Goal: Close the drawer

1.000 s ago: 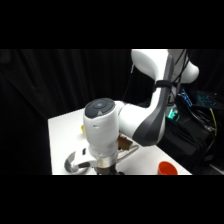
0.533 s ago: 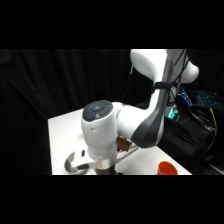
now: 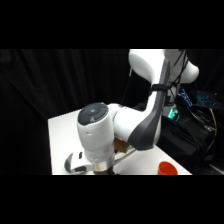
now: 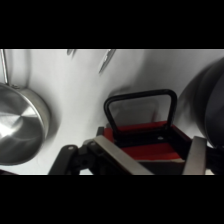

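We see the drawer (image 4: 142, 137) in the wrist view, just beyond the hand (image 4: 150, 160), low and centred: a red body with a thin black loop handle (image 4: 141, 107) standing up on its far side. The two fingers (image 4: 117, 157) are spread, one on each side of the red body, with nothing pinched between them, so the hand is released and straddles the drawer's near end. We cannot tell whether a finger touches it. In the side view the drawer is not seen; the hand reaches down past the picture's bottom edge.

We judge the push as not finished: the red body shows outside any housing, though we cannot see how far it is out. What is left is to press it home. Whether anything lies inside the drawer we cannot tell.

To the left in the wrist view sits a steel bowl (image 4: 20, 125), which looks empty. A dark round shape (image 4: 207, 102) fills the right edge; we cannot name it. In the side view an orange bowl (image 3: 168, 168) stands at the tabletop's near right, its inside unseen.
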Robot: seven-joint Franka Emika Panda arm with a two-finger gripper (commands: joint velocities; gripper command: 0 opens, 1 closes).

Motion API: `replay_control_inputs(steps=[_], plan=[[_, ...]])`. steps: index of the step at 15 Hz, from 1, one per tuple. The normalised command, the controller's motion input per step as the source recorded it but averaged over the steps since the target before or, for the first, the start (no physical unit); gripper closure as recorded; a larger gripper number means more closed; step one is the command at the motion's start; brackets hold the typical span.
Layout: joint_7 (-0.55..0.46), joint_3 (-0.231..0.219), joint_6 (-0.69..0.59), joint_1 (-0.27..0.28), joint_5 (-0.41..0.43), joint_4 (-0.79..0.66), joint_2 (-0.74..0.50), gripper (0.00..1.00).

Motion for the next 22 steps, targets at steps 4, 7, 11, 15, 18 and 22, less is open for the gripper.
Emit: replay_control_inputs(steps=[4, 7, 11, 15, 18, 22], plan=[[0.06, 0.017, -0.14, 0.085, -0.004, 0.47, 0.28, 0.00], [0.07, 0.015, -0.15, 0.094, -0.007, 0.51, 0.30, 0.00], [0.08, -0.005, -0.14, 0.050, -0.009, 0.31, 0.12, 0.00], [0.04, 0.001, -0.06, -0.081, 0.034, -0.32, -0.44, 0.00], [0.02, 0.008, 0.04, -0.142, 0.069, -0.73, -0.72, 0.00], [0.02, 0.017, 0.05, -0.136, 0.124, -0.91, -0.83, 0.00]])
